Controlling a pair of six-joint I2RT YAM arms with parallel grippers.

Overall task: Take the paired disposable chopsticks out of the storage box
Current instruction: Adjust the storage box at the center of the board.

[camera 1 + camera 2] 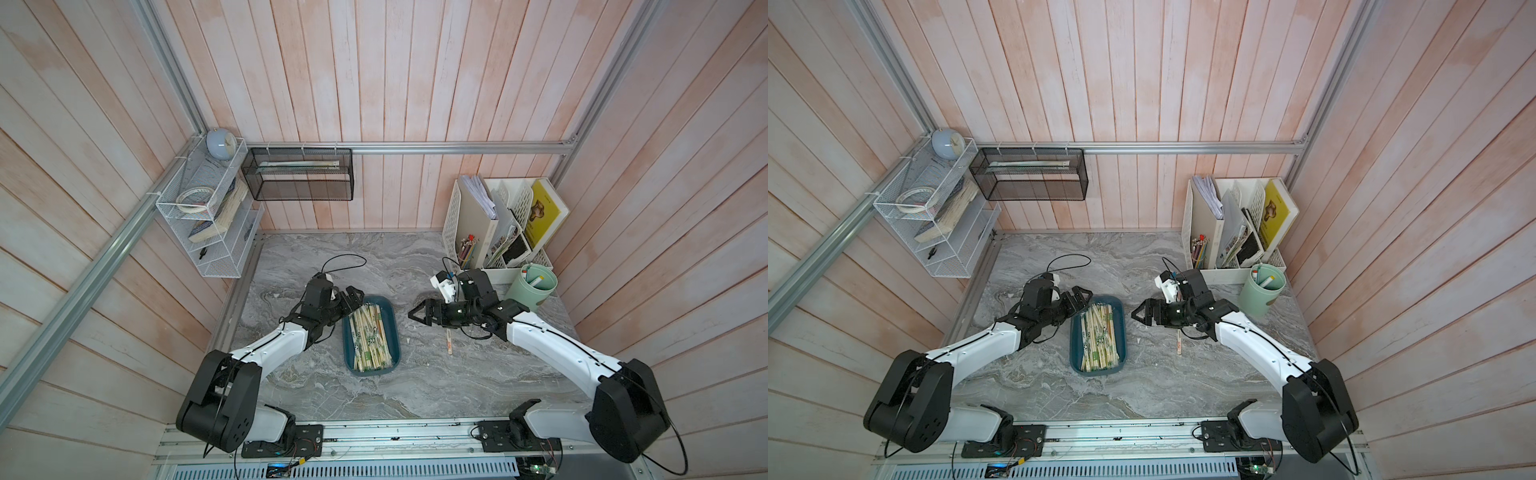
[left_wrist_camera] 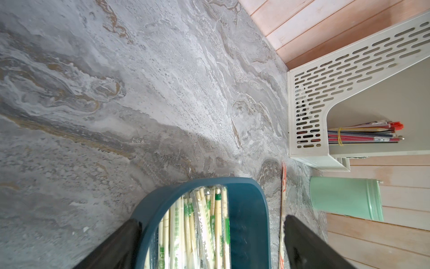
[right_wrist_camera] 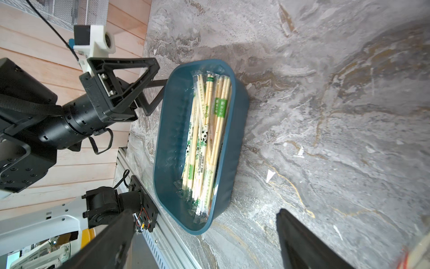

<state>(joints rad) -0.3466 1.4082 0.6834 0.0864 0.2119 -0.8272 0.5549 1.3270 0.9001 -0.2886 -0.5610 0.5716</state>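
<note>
The storage box (image 1: pixel 392 328) is a dark teal tray in the middle of the marble table, seen in both top views (image 1: pixel 1120 328). Inside it lie the paired disposable chopsticks (image 1: pixel 369 337) (image 1: pixel 1098 338), pale sticks in clear sleeves with green and panda prints (image 3: pixel 207 130). One more sleeved pair with red print (image 1: pixel 449 342) (image 2: pixel 282 205) lies on the table to the right of the box. My left gripper (image 1: pixel 360 297) (image 2: pixel 213 221) stands open over the box's far left corner (image 2: pixel 246 221). My right gripper (image 1: pixel 415 316) (image 3: pixel 206 213) hangs open and empty to the right of the box (image 3: pixel 172 130).
A white perforated file organiser (image 1: pixel 490 232) with coloured pencils (image 1: pixel 467 249) stands at the back right, with a mint green cup (image 1: pixel 532 286) in front of it. A black mesh basket (image 1: pixel 297 174) and a white wire shelf (image 1: pixel 203 216) hang on the back left walls.
</note>
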